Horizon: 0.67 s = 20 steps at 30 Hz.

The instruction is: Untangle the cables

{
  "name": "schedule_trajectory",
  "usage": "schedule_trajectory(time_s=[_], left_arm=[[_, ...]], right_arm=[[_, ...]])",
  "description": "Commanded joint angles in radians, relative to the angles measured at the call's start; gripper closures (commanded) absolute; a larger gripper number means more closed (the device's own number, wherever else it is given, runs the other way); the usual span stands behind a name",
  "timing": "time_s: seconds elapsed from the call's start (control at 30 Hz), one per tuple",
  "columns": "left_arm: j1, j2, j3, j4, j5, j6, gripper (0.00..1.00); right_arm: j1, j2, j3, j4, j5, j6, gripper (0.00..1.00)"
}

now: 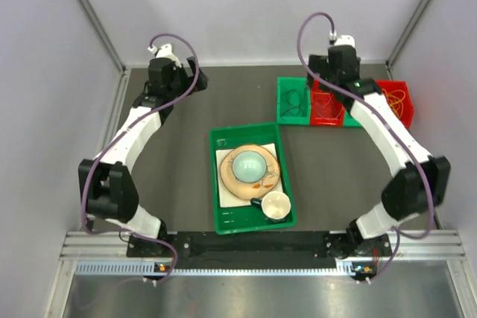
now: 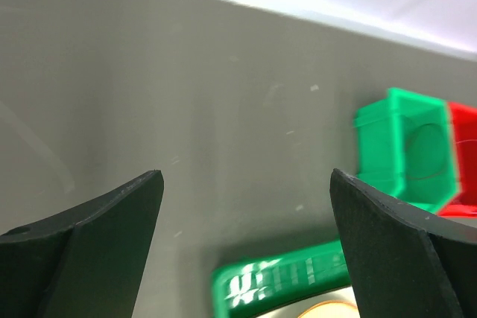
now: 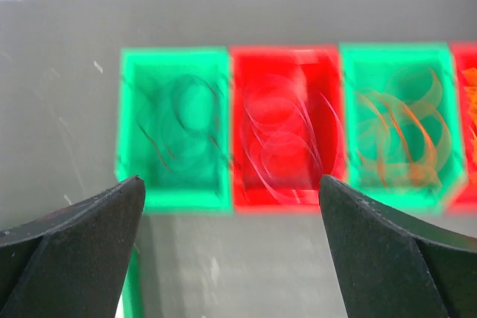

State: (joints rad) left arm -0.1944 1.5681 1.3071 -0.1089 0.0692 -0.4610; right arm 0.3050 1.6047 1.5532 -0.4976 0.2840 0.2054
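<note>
Four small bins stand in a row at the back right. The left green bin (image 1: 292, 100) (image 3: 179, 128) holds dark cables. The red bin (image 1: 326, 108) (image 3: 287, 132) beside it holds pale looped cables. A second green bin (image 3: 399, 128) holds orange and pale cables. The far red bin (image 1: 397, 102) holds orange cables. My right gripper (image 1: 326, 80) (image 3: 229, 180) hovers open and empty over the bins' near side. My left gripper (image 1: 182, 80) (image 2: 246, 174) is open and empty above the bare table at the back left. The views are blurred.
A green tray (image 1: 215, 176) (image 2: 283, 277) sits mid-table. It carries an orange plate with a pale blue bowl (image 1: 247, 163) and a small cream cup (image 1: 274, 205). Grey walls close in the table on three sides. A metal rail runs along the near edge.
</note>
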Motion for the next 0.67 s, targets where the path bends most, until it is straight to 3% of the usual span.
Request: schedule_trajectory(time_s=[0.0,0.13,0.3,0.63], left_arm=[[0.026,-0.086,-0.049,-0.123,-0.104,0.110,0.01],[0.036,-0.121,-0.095,-0.152,-0.158,0.130,0.01],[0.039,-0.166,-0.144,-0.149,-0.144,0.124,0.01],[0.041,-0.192,-0.166,-0.147,-0.121,0.105,0.01]], right_arm=[[0.005,-0.205,-0.238,-0.050,0.071,0.061,0.01],[0.005,-0.399,-0.431,-0.036,0.008,0.080,0.01],[0.005,-0.595,-0.628,-0.006,0.040,0.080,0.01],[0.005,-0.623,-0.682,0.001,0.049,0.051,0.01]])
